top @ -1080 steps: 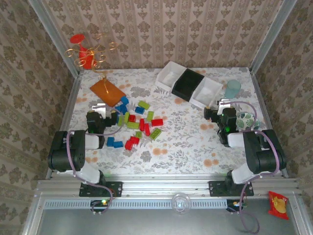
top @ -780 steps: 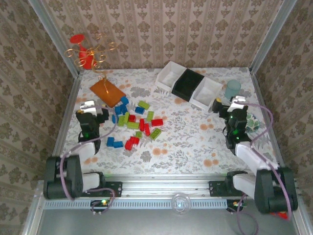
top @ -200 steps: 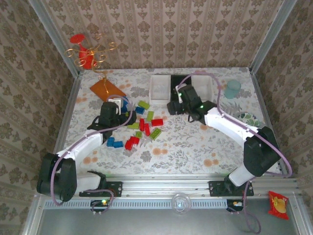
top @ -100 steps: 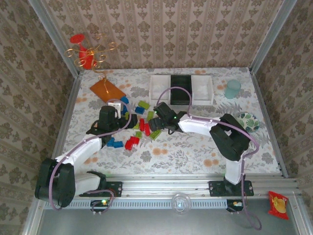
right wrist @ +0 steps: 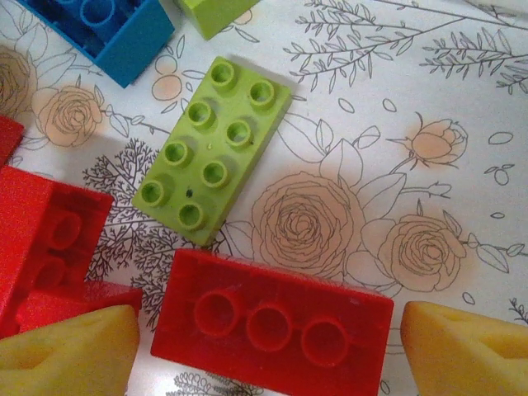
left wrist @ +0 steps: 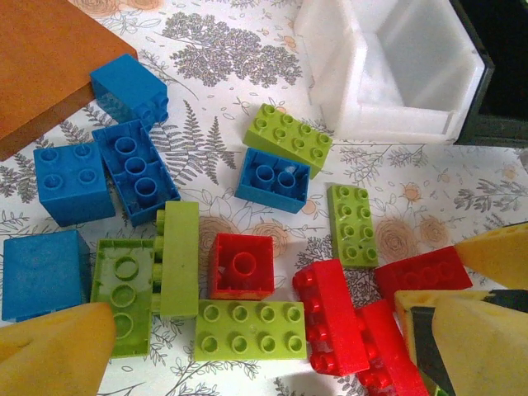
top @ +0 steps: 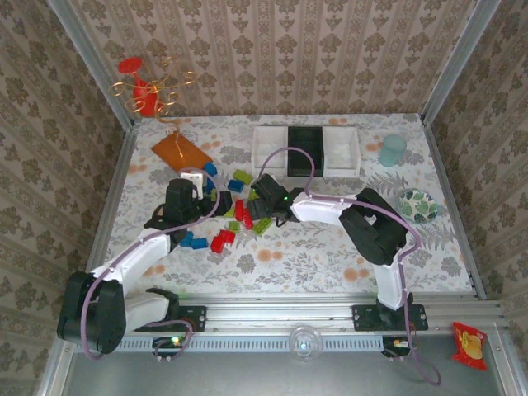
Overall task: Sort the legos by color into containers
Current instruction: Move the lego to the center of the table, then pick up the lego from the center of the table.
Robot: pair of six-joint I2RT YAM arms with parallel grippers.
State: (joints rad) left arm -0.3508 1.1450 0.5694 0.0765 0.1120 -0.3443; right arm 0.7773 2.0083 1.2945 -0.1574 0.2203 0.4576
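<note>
Straddling the red lego (right wrist: 272, 330) with our right fingers (right wrist: 462, 351) spread, left fingers (left wrist: 49, 351) released too, we risk pinching the neighbouring red lego (right wrist: 41, 239) alongside

**Left arm** (top: 136, 252) and **right arm** (top: 326, 208). We see white tubular links joined by bulky black joint housings. Each arm stands on a black base bracket (top: 388, 316). A thin lilac-grey cable (top: 290, 151) runs in loose loops beside each arm. The left wrist housing bears a small white plate (top: 192, 176), and the right wrist housing shows a small green light (top: 284, 196).

**Left pincer** (left wrist: 264, 363) and **right pincer** (right wrist: 268, 351). In the wrist views we note blunt, matt yellow pads (right wrist: 66, 351) with rounded corners facing the fingers. Behind one left pad we see part of the right pincer's yellow-and-black finger, with a green lego beside it.
</note>
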